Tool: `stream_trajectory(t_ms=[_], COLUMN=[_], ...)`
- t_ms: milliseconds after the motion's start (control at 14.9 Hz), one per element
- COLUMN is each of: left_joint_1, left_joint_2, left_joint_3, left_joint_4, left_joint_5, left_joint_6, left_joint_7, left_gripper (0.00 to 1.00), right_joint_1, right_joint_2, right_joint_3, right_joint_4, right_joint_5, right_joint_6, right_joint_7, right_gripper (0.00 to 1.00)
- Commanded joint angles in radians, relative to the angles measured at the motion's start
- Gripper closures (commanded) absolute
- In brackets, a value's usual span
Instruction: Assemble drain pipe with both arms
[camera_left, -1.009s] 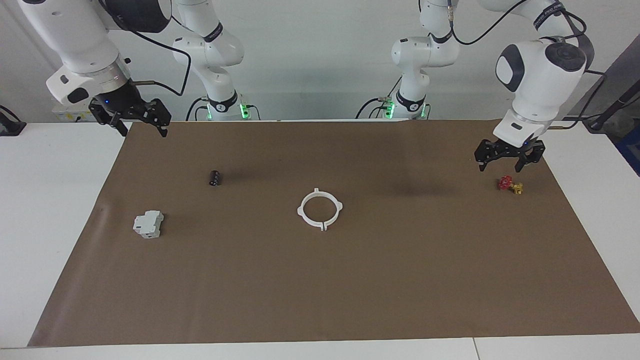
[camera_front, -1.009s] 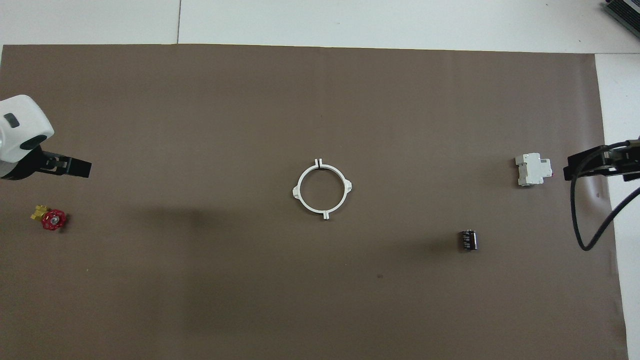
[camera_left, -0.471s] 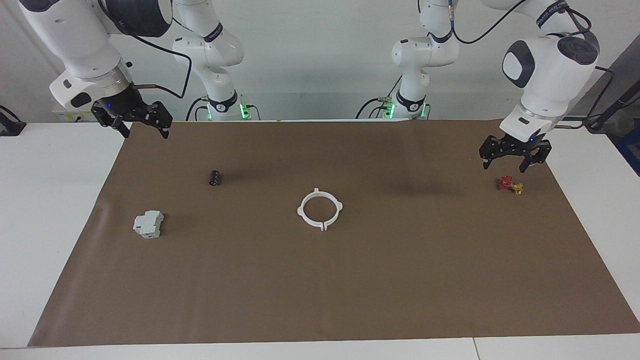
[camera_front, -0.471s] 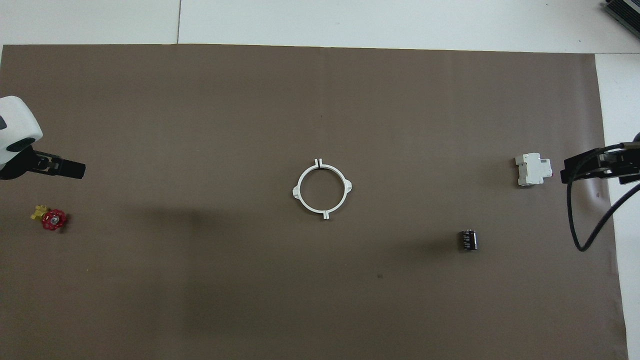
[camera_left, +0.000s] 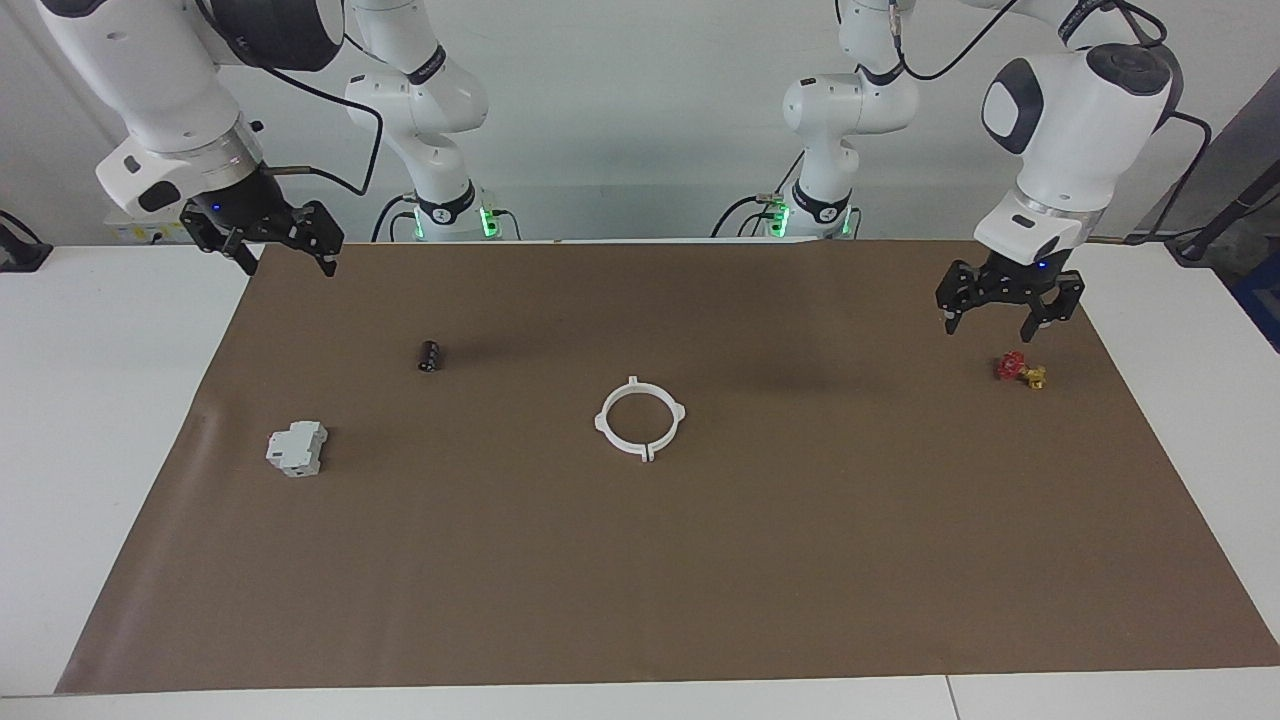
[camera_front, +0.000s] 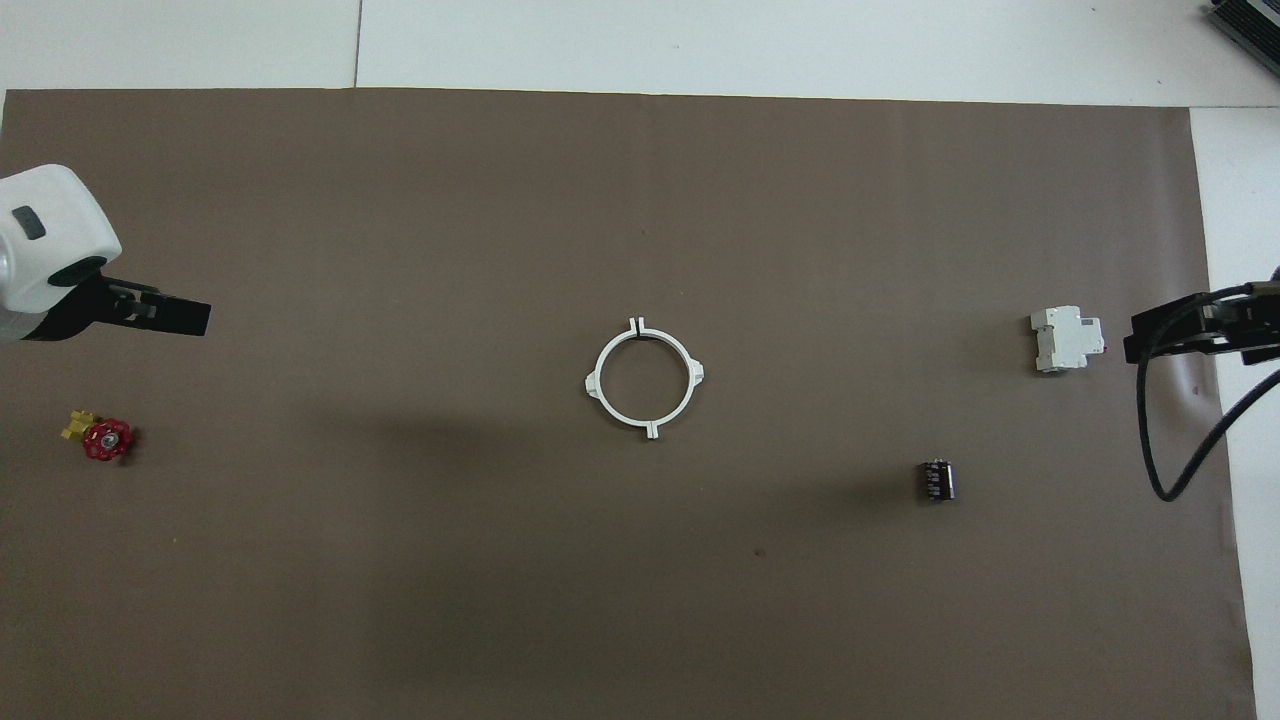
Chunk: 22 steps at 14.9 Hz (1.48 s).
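The drain pipe (camera_left: 640, 417) is lying flat near the middle of the brown mat (camera_left: 800, 560), well apart from every edge of the tabletop, its two white half-rings already meeting as one closed ring with the small end tabs paired at the seams nearest to and farthest from the robots; in the overhead view a thin slit is showing between the tabs at the seam farther from the robots, so I am judging the halves to be mated, though whether they are fully clipped I cannot tell; nothing is touching the ring, and the joining looks done or all but done, with only a final press or check possibly left. The left gripper (camera_left: 1008, 312) is hanging empty with its fingers spread over the mat toward the left arm's end of the table, just above and beside a small red and yellow valve (camera_left: 1020, 370); the right gripper (camera_left: 268, 242) is hanging empty with its fingers spread over the mat's edge at the right arm's end, about midway along it. A small black cylinder (camera_left: 430, 355) and a grey-white blocky box (camera_left: 297, 448) are resting toward that same end, the box farther from the robots.
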Motion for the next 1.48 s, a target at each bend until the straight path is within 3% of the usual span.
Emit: stream_trajectory(t_ms=[0, 1413], left_joint_1=[-0.015, -0.016], left_joint_2=[-0.032, -0.069], left_joint_3=[0.004, 0.001], left_joint_4=[-0.002, -0.012], left_joint_5=[-0.012, -0.012], left_joint_6=[-0.028, -0.05], left_joint_7=[-0.023, -0.031], left_gripper=[0.0, 0.0], right_joint_1=[-0.002, -0.002], right_joint_2=[0.004, -0.001], right_joint_3=[0.005, 0.005], right_joint_4=[0.014, 0.001], right_joint_5=[0.0, 0.004], right_joint_6=[-0.007, 0.005], right_joint_7=[0.005, 0.005], right_gripper=[0.0, 0.0])
